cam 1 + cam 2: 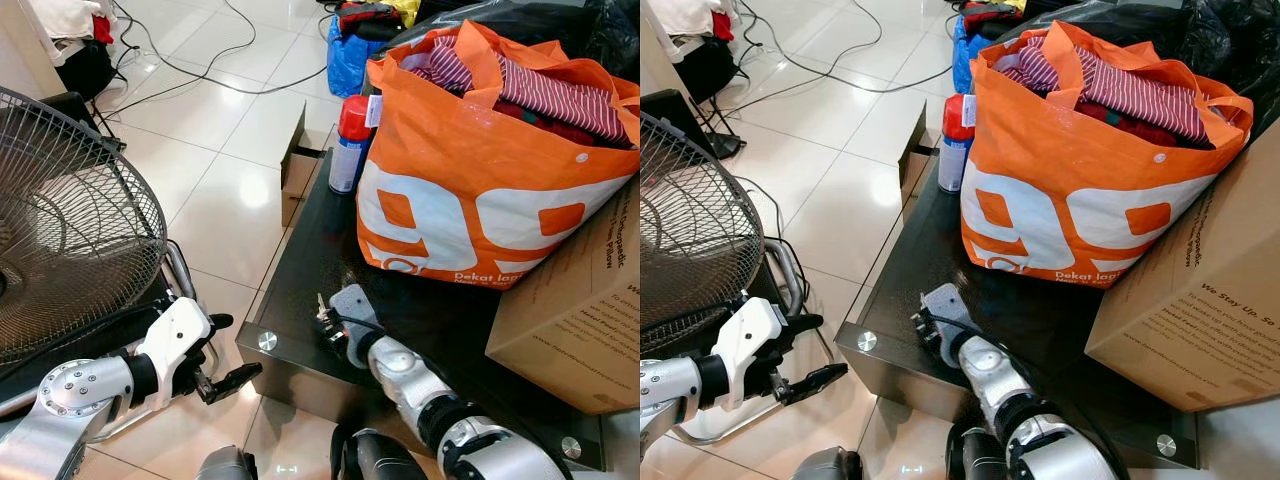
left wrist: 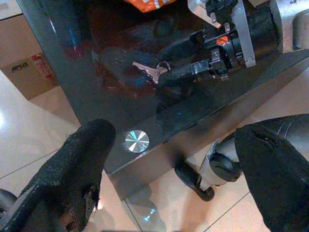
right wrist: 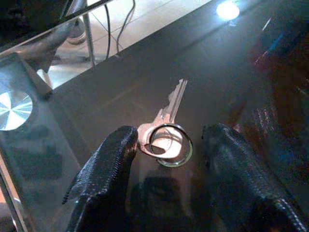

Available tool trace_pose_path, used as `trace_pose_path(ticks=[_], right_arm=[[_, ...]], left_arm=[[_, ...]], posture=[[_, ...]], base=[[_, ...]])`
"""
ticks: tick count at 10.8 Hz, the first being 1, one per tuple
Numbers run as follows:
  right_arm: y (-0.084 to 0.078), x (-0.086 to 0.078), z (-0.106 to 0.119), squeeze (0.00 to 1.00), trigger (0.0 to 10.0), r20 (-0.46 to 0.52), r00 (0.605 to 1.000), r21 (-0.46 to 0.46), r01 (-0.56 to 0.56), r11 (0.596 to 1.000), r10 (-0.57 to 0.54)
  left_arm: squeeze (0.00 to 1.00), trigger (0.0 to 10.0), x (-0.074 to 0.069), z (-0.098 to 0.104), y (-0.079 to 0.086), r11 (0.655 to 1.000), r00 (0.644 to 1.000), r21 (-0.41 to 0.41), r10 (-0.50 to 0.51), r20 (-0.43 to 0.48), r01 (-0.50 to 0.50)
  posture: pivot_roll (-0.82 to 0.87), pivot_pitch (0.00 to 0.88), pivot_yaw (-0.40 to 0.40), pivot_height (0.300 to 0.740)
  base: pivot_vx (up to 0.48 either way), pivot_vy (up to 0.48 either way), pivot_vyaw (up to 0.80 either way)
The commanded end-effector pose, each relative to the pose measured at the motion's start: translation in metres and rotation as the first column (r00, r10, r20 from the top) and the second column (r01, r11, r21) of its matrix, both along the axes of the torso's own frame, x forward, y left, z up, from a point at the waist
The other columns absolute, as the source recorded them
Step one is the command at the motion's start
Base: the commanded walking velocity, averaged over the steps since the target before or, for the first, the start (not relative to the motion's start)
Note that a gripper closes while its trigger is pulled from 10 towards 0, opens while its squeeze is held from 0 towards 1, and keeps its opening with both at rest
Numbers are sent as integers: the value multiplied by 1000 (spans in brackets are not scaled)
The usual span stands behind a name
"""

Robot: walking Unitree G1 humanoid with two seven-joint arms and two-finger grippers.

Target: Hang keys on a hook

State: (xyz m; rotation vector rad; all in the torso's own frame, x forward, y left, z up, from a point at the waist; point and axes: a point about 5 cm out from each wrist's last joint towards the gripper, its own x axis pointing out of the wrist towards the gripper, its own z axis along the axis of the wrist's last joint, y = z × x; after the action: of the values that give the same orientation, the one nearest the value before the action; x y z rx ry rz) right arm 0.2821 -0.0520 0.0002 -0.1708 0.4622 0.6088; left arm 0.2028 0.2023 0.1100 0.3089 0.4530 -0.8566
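A silver key on a metal ring (image 3: 166, 133) lies flat on the black glass table (image 1: 300, 250), close to its front left corner. My right gripper (image 3: 169, 137) is down over the keys (image 1: 321, 308), open, with one black finger on each side of the ring. The finger (image 3: 116, 154) nearest the table's corner stud touches or nearly touches the ring. My left gripper (image 1: 232, 347) hangs open over the floor just left of that corner, holding nothing; its wrist view looks at the keys (image 2: 149, 71) and the right gripper's fingers beside them.
An orange shopping bag (image 1: 470, 200) full of clothes stands on the table behind the keys, with a red-capped spray can (image 1: 350, 140) to its left and a cardboard box (image 1: 580, 320) to its right. A wire fan (image 1: 70, 220) stands on the left. Cables (image 1: 200, 70) cross the tiled floor.
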Motion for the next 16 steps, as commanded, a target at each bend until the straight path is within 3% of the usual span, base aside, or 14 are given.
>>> trace_pose_path(ticks=[1,4,6,7,9,12,16], right_arm=[[-4,-4,-6,0,10000,-34,999,-22,-11,1000,10],[-5,-10,-11,0,10000,-49,999,-30,-15,999,13],[-3,-12,-12,0,4941,-52,998,-22,-20,1000,19],[-3,-12,-12,0,3608,-52,998,-23,-21,1000,19],[-5,-11,-12,0,3020,-46,999,-27,-7,1000,6],[-11,-10,-13,0,471,-35,998,-36,54,998,-55],[-26,-9,-15,0,0,-17,985,-20,173,985,-174]], left_arm=[[0,10000,-3,1,-4,1000,1000,-4,-28,-10,28],[0,10000,-3,1,-5,999,999,-7,-36,-12,36],[0,10000,-3,1,-6,999,999,-9,-39,-12,39],[0,10000,-3,0,-6,999,999,-9,-39,-11,39],[0,10000,-2,0,-7,999,999,-10,-39,-10,38],[0,10000,-2,1,-8,999,999,-9,-41,-9,40],[0,10000,-2,0,-8,999,999,-8,-40,-11,40]], posture=[[158,192,-77,740],[159,190,-75,740],[158,187,-74,740],[158,187,-74,740],[159,186,-75,740],[159,189,-75,740],[158,195,-72,740]], base=[[0,0,0],[0,0,0],[0,0,0],[0,0,0],[0,0,0],[0,0,0],[0,0,0]])
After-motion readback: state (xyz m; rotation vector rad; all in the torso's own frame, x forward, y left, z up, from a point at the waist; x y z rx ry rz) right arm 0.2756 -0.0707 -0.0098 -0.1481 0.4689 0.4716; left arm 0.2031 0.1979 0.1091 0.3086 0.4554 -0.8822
